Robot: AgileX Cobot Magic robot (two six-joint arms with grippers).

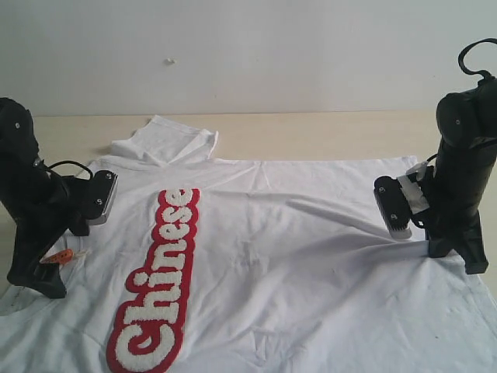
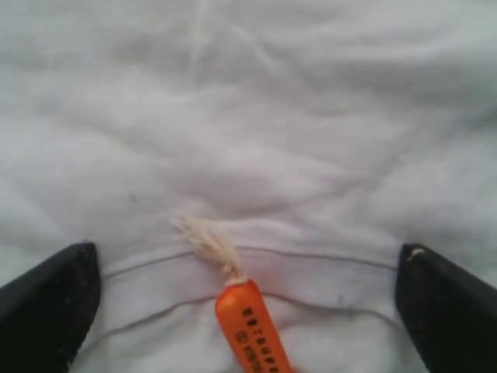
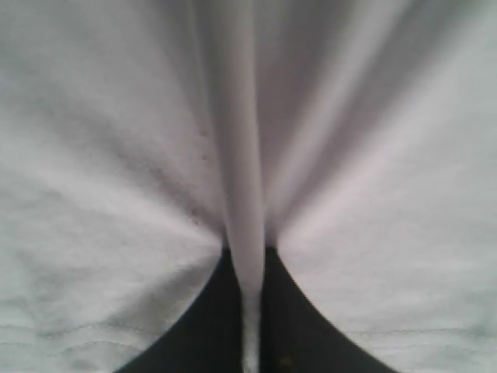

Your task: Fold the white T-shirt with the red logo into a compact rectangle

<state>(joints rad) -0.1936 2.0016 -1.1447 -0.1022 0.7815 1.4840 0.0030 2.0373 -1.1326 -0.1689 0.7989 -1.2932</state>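
White T-shirt lies spread flat on the bench, with the red logo running from the near edge toward the far side, left of centre. Mid-depth: left end effector wide open astride the collar seam, orange tag between its fingers, gripping nothing. The right end effector is clamped tight on a raised fold of the shirt's right side.

A pale beige desk runs across the far side of the scene, meeting a plain white wall that carries one small mark left of centre.
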